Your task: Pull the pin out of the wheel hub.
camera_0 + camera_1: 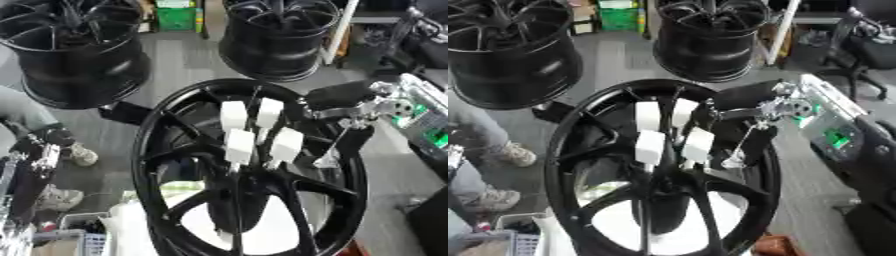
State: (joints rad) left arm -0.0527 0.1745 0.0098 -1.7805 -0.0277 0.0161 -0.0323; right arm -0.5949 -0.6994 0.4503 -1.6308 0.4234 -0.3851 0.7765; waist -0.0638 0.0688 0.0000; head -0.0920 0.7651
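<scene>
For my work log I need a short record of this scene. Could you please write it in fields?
main object: black wheel hub, lying flat, open face toward the camera
centre: four white pins, close together
right robot hand: at the rim's upper right; fingers unclear
background: two more black wheels on the floor
</scene>
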